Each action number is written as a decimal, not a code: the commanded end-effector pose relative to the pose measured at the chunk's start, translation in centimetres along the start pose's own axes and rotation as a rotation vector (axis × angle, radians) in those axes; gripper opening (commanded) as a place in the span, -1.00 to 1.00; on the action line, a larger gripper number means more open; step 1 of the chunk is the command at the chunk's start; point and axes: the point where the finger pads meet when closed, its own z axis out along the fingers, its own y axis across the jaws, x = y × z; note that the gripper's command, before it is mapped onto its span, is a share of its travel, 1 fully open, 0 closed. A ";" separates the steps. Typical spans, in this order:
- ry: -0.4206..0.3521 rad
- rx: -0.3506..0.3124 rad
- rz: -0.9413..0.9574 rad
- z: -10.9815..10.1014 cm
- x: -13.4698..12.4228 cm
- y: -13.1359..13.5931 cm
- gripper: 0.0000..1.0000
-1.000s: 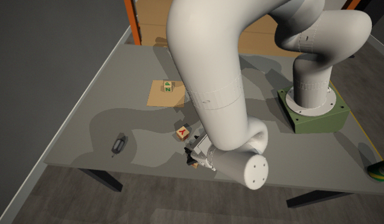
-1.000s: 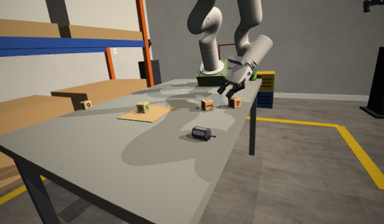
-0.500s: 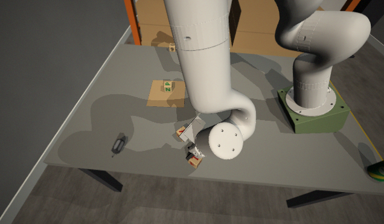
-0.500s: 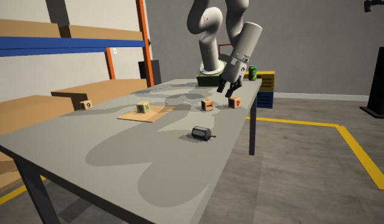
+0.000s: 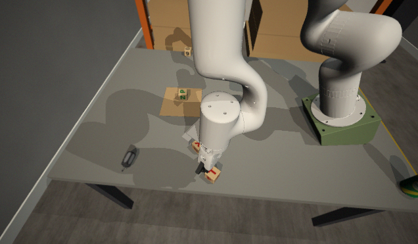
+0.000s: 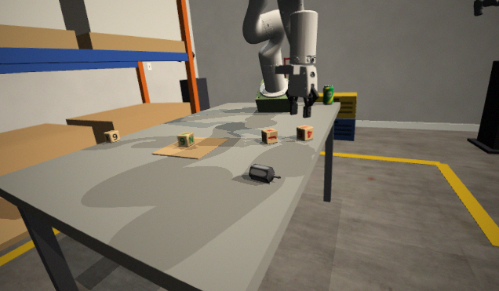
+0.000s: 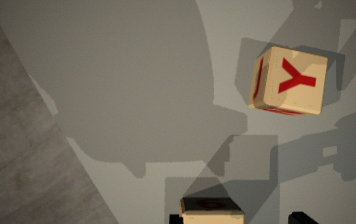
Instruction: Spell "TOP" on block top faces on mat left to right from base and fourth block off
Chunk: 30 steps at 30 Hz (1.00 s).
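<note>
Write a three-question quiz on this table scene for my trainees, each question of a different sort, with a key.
1. How many blocks sit on the mat?
2. True or false: the gripper is holding a block.
3. Which letter is on top of the red-lettered block that the wrist view shows whole? A) T B) Y C) P

Key
1. One, the green-lettered block.
2. False. The gripper is open and holds nothing.
3. B
</note>
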 end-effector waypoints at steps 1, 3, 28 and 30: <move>-0.051 0.026 -0.005 -0.5 0.0 -0.6 0.30; -0.051 0.026 -0.005 -0.5 0.0 -0.6 1.00; -0.046 0.034 -0.339 -0.8 -0.4 -0.5 1.00; -0.045 0.036 -0.400 -0.8 -0.5 -0.5 1.00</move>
